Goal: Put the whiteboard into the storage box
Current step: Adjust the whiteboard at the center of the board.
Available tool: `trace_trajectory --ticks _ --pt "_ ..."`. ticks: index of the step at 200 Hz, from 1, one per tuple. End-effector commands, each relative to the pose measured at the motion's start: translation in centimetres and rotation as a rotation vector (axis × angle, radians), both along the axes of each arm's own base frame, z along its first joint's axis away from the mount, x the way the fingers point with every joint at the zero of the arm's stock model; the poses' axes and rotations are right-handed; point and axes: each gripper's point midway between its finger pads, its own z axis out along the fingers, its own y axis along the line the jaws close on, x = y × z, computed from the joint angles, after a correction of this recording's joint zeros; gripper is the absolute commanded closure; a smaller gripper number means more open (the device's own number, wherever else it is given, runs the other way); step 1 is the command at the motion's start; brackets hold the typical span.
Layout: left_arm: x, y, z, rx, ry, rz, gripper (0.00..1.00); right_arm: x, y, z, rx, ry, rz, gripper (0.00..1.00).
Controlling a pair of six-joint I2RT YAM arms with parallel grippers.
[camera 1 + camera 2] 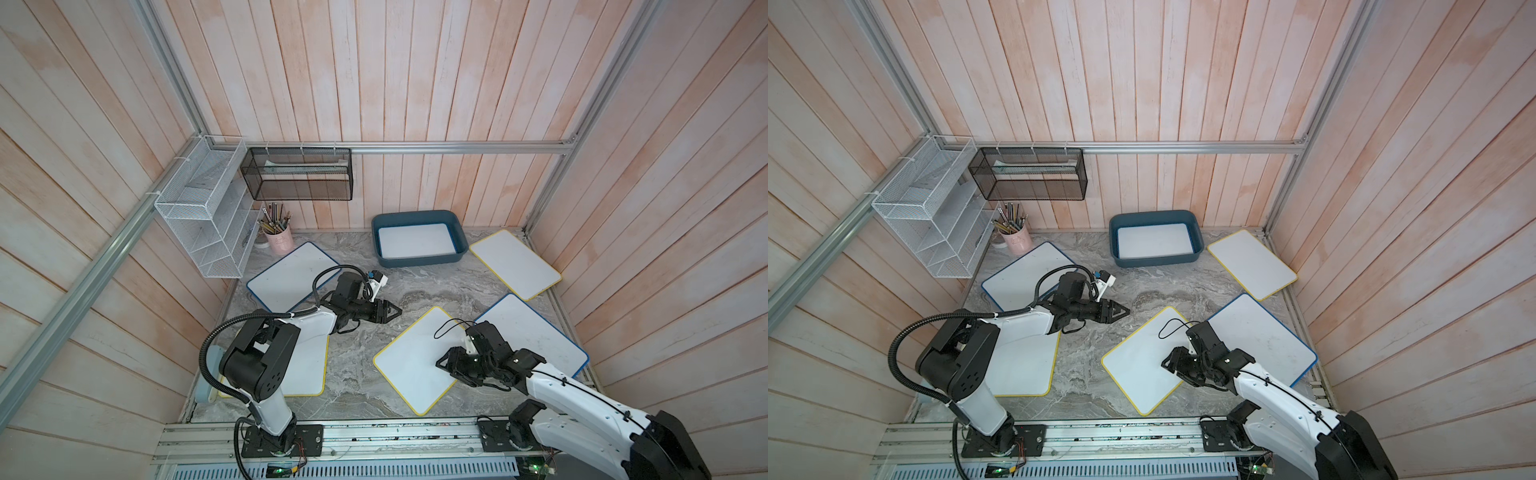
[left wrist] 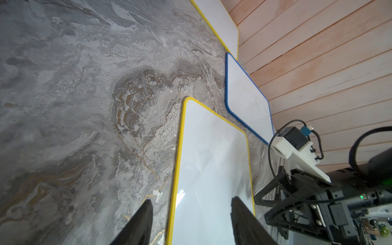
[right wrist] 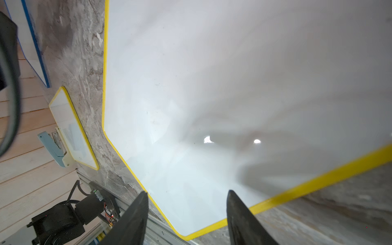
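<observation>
Pretty sure the one to grab here is the yellow-framed whiteboard. It's lying flat on the marble table near the front middle, well apart from the storage box up against the back wall. That box already has one whiteboard lying in it. My guess on handling: thin, stiff and light, with a glossy face that's slippery as anything. It sits flush on the table, so there's no lip to get under. I'd pinch it by the yellow frame at a corner or along an edge, probably after tipping that edge up a bit. The box looks only a touch bigger than a board, so it likely has to go in square. The right gripper hangs over the board's edge nearest the right arm, jaws partway open and empty. In the right wrist view the fingers stand apart with the board's corner showing between them. The left gripper is out over bare table, also partway open, holding nothing. Stuff I can't make out: whether the right fingertips touch the board or float just above it, and how thick the board is. Another yellow-framed board is mostly hidden under the left arm, and a blue-framed board is partly covered by the right arm.
</observation>
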Motion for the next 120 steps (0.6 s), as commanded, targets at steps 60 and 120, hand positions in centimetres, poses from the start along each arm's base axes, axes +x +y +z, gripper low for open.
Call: trace_trajectory --ticks 60,120 --pt "-1.3 -0.5 -1.7 -0.013 0.043 -0.012 0.39 -2.6 -3.1 -2.6 -0.07 0.086 -0.095 0.41" --pt "-2.0 0.2 -3.3 0.05 0.063 0.011 0.39 -1.3 -2.4 -3.3 -0.073 0.047 -0.061 0.41"
